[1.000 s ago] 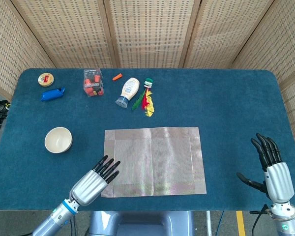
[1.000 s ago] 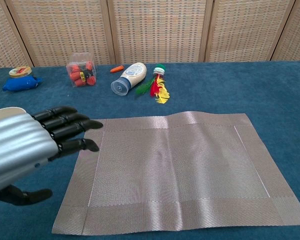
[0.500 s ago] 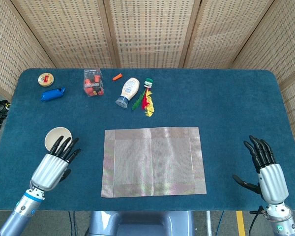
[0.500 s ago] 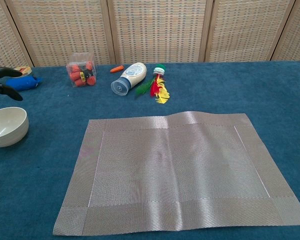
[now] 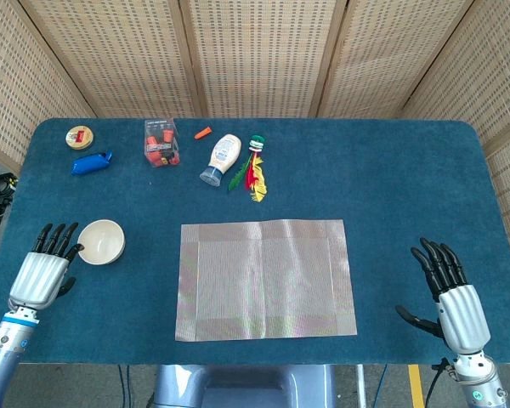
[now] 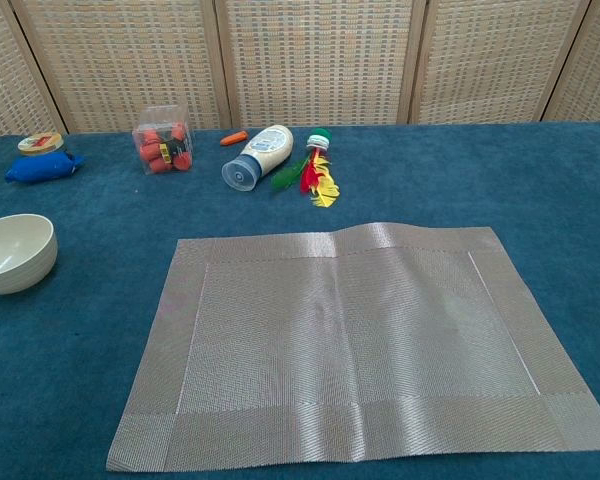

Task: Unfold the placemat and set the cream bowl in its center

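Note:
The grey woven placemat (image 5: 265, 278) (image 6: 355, 340) lies spread out flat near the table's front edge, with a slight ripple along its far side. The cream bowl (image 5: 101, 241) (image 6: 13, 252) stands upright on the blue cloth to the left of the placemat, apart from it. My left hand (image 5: 42, 271) hovers just left of the bowl with fingers extended and apart, holding nothing; its fingertips are close to the bowl's rim. My right hand (image 5: 450, 291) is at the front right corner, fingers spread, empty. The chest view shows neither hand.
Along the far side of the table (image 5: 391, 178) lie a yellow tin (image 5: 81, 137), a blue object (image 5: 91, 162), a clear box of red pieces (image 5: 160, 143), a small orange piece (image 5: 203, 133), a tipped sauce bottle (image 5: 221, 158) and a feathered toy (image 5: 254, 165).
My left hand swept leftward from the placemat's front left corner to beside the bowl, leaving the chest view. The right hand shifted slightly to the left. Placemat and bowl stayed put.

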`<move>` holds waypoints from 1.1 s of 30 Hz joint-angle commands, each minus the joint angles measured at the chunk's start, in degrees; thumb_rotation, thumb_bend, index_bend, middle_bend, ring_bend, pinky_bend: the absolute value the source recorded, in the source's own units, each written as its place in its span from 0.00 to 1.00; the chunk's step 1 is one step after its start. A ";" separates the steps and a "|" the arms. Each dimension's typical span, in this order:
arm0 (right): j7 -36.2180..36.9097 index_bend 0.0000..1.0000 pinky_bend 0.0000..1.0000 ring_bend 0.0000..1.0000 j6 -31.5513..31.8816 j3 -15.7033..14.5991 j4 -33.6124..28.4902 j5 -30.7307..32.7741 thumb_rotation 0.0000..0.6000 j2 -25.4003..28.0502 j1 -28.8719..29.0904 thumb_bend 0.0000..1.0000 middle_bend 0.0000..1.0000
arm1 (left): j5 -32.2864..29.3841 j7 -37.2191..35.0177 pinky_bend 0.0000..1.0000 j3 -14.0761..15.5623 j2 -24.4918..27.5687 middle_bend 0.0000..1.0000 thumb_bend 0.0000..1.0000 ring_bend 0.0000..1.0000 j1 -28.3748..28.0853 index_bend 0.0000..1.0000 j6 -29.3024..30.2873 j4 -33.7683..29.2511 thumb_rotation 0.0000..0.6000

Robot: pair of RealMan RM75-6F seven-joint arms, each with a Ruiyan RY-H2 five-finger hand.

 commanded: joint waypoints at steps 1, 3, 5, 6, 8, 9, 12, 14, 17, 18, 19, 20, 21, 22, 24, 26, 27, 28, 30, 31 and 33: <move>-0.11 0.08 0.00 0.00 -0.01 -0.08 -0.12 -0.10 1.00 -0.01 0.00 0.22 0.00 | -2.23 -3.61 0.00 -1.48 -2.63 0.00 0.24 0.00 0.40 0.31 -2.50 5.08 1.00; -0.25 0.08 0.00 0.00 0.01 -0.14 -0.16 -0.15 1.00 -0.03 -0.03 0.22 0.00 | -3.02 -4.88 0.00 -1.87 -3.88 0.00 0.24 0.00 0.20 0.31 -4.11 7.44 1.00; -0.32 0.08 0.00 0.00 -0.06 -0.17 -0.19 -0.10 1.00 -0.06 -0.03 0.22 0.00 | -3.26 -5.26 0.00 -2.24 -4.93 0.00 0.24 0.00 0.00 0.32 -4.77 9.28 1.00; -0.38 0.08 0.00 0.00 -0.13 -0.21 -0.20 -0.09 1.00 -0.08 -0.02 0.22 0.00 | -3.33 -5.46 0.00 -2.51 -5.59 0.00 0.24 0.00 -0.13 0.33 -4.99 10.28 1.00; -0.61 0.08 0.00 0.00 -0.24 -0.26 -0.22 -0.19 1.00 -0.14 0.04 0.22 0.00 | -3.32 -6.40 0.00 -3.10 -6.77 0.00 0.24 0.00 -0.40 0.35 -5.22 11.90 1.00; -0.73 0.08 0.00 0.00 -0.27 -0.32 -0.25 -0.31 1.00 -0.19 0.06 0.22 0.00 | -3.43 -6.95 0.00 -3.43 -7.36 0.00 0.24 0.00 -0.57 0.37 -5.51 12.60 1.00; -1.01 0.08 0.00 0.00 -0.34 -0.44 -0.27 -0.51 1.00 -0.30 0.10 0.22 0.00 | -3.60 -7.87 0.00 -4.11 -8.84 0.00 0.24 0.00 -1.16 0.38 -6.43 14.54 1.00; -1.05 0.08 0.00 0.00 -0.35 -0.47 -0.28 -0.54 1.00 -0.34 0.11 0.22 0.00 | -3.85 -8.00 0.00 -4.60 -9.97 0.00 0.24 0.00 -1.85 0.40 -7.52 16.12 1.00; -0.96 0.08 0.00 0.00 -0.27 -0.44 -0.32 -0.46 1.00 -0.28 0.07 0.22 0.00 | -4.18 -8.47 0.00 -5.45 -11.54 0.00 0.25 0.00 -2.93 0.42 -8.98 17.98 1.00; -0.90 0.08 0.00 0.00 -0.21 -0.42 -0.33 -0.44 1.00 -0.26 0.06 0.22 0.00 | -4.21 -8.57 0.00 -5.59 -11.96 0.00 0.25 0.00 -3.24 0.43 -9.47 18.44 1.00; -0.85 0.08 0.00 0.00 -0.15 -0.41 -0.33 -0.42 1.00 -0.24 0.04 0.22 0.00 | -4.23 -8.52 0.00 -5.65 -12.24 0.00 0.25 0.00 -3.46 0.43 -9.88 18.73 1.00; -0.75 0.08 0.00 0.00 -0.05 -0.36 -0.36 -0.39 1.00 -0.19 0.02 0.22 0.00 | -4.32 -8.23 0.00 -5.70 -12.66 0.00 0.25 0.00 -3.79 0.44 -10.56 19.20 1.00; -0.63 0.08 0.00 0.00 0.00 -0.33 -0.38 -0.34 1.00 -0.14 0.01 0.22 0.00 | -4.41 -7.87 0.00 -5.76 -13.08 0.00 0.25 0.00 -4.09 0.44 -11.15 19.65 1.00; -0.49 0.08 0.00 0.00 0.04 -0.30 -0.39 -0.28 1.00 -0.09 0.00 0.22 0.00 | -4.49 -7.52 0.00 -5.83 -13.49 0.00 0.26 0.00 -4.33 0.45 -11.60 20.02 1.00; -0.29 0.08 0.00 0.00 0.04 -0.29 -0.35 -0.22 1.00 -0.04 0.01 0.22 0.00 | -4.60 -7.23 0.00 -6.11 -14.14 0.00 0.26 0.00 -4.58 0.47 -11.76 20.45 1.00; -0.13 0.08 0.00 0.00 0.02 -0.32 -0.33 -0.24 1.00 -0.01 0.03 0.22 0.00 | -4.46 -7.27 0.00 -6.26 -14.69 0.00 0.26 0.00 -4.75 0.49 -11.69 20.71 1.00; -0.11 0.08 0.00 0.00 0.02 -0.32 -0.32 -0.25 1.00 -0.01 0.03 0.22 0.00 | -4.40 -7.26 0.00 -6.26 -14.79 0.00 0.26 0.00 -4.80 0.50 -11.70 20.77 1.00; -0.07 0.08 0.00 0.00 0.03 -0.35 -0.31 -0.33 1.00 -0.02 0.06 0.22 0.00 | -4.29 -7.05 0.00 -6.28 -15.09 0.00 0.26 0.00 -4.96 0.50 -11.80 21.01 1.00; -0.03 0.08 0.00 0.00 0.11 -0.37 -0.28 -0.46 1.00 -0.03 0.07 0.22 0.00 | -4.25 -6.67 0.00 -6.40 -15.56 0.00 0.27 0.00 -5.13 0.52 -11.85 21.28 1.00; -0.02 0.08 0.00 0.00 0.22 -0.35 -0.28 -0.52 1.00 -0.04 0.07 0.22 0.00 | -4.16 -6.56 0.00 -6.40 -15.73 0.00 0.28 0.00 -5.18 0.54 -11.83 21.28 1.00; 0.07 0.08 0.00 0.00 0.50 -0.37 -0.27 -0.88 1.00 -0.10 0.09 0.22 0.00 | -3.38 -6.03 0.00 -6.12 -16.10 0.00 0.34 0.00 -5.11 0.61 -10.98 20.95 1.00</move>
